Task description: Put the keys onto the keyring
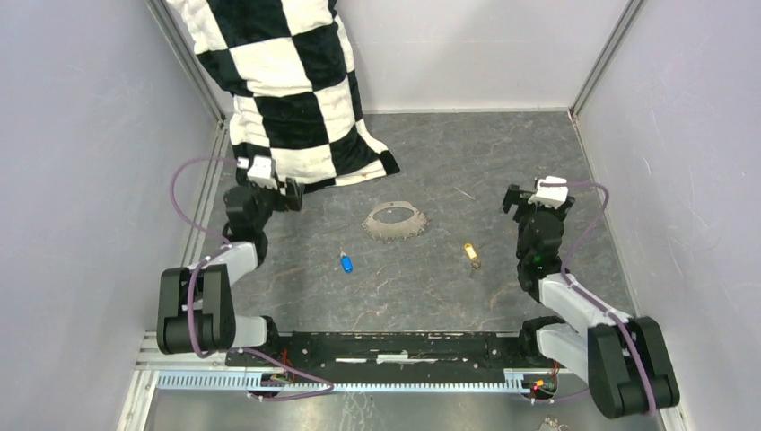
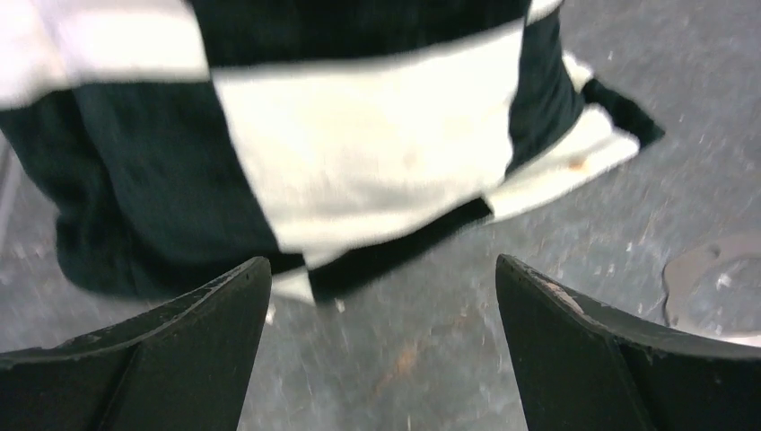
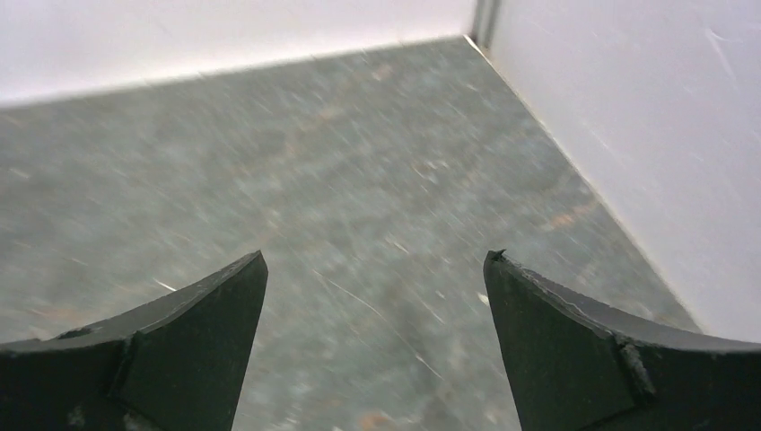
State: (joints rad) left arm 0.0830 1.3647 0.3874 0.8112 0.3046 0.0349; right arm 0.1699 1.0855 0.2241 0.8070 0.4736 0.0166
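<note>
the left pincer (image 2: 381,269) is wide open, jaws far apart with nothing between them, over the grey table (image 2: 431,359). just ahead of its tips lies the edge of a black-and-white checked cloth (image 2: 359,153), which runs on away from it toward the far left corner. off to its right, near but not touching, the keyring (image 1: 395,232) lies as a pale grey loop on the table. the blue-headed key (image 1: 346,262) lies to that pincer's right and back toward the arm bases, apart from the keyring.

the right pincer (image 3: 375,260) is also spread wide and holds nothing. it points over the table toward the far right corner, where two pale walls (image 3: 646,135) meet. the yellow-headed key (image 1: 470,255) lies just to its left and a little back toward the bases, clear of its jaws. the keyring lies farther to its left, between the two pincers. neither key is on the keyring.
</note>
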